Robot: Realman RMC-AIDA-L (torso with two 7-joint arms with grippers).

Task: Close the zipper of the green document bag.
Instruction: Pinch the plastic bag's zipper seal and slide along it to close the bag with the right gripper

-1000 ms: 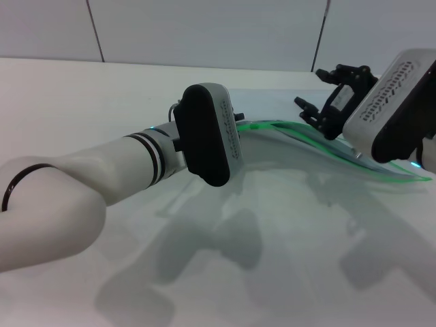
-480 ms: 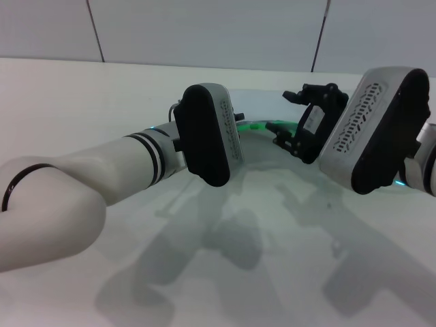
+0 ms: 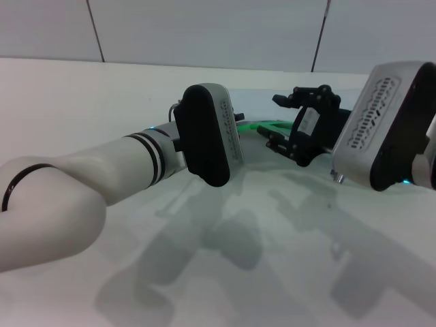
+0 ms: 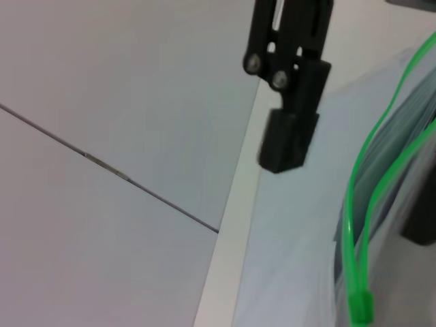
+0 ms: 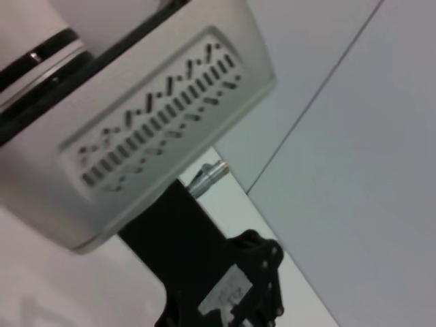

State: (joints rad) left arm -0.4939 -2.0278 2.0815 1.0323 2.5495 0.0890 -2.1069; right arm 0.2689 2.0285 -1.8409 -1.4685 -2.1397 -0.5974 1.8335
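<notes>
the left gripper sits at the left end of the zipper, likely pinning the green document bag so it cannot slide; whether it is clamped i cannot tell; the bag lies on the far side of the table, its green edge still gaping. the right gripper, fingers spread apart with nothing between them, has swung left along the zipper since a second ago, probably seeking the slider.

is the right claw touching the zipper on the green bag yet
Cannot tell. In the head view the right claw stands open around the zipper, but its fingers overlap the strip, showing neither contact nor gap. The left wrist view shows one finger beside the green document bag, not contact.
</notes>
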